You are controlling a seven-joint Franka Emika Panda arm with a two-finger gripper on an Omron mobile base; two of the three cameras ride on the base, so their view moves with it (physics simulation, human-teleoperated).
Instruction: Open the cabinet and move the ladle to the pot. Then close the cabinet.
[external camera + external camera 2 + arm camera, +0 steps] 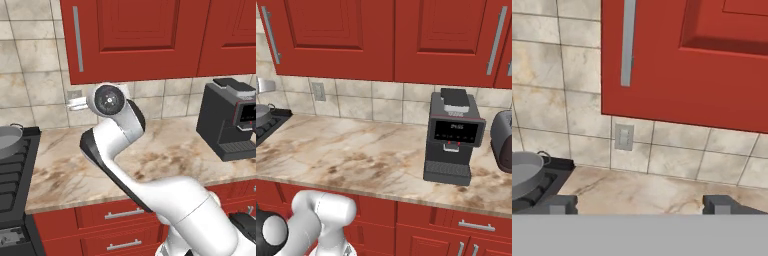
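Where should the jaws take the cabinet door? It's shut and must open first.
Probably the handle, the vertical silver bar at the cabinet door's left edge. Come straight from the front, open jaws either side of the bar; it stands proud of the door.

Glossy white arm (165, 195) with black joint bands and 1 round dark cap.

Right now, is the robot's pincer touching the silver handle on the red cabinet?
Apart. In the hand view the pincer stands open low over the counter, and the handle hangs far above on the shut cabinet, tiled wall between them.
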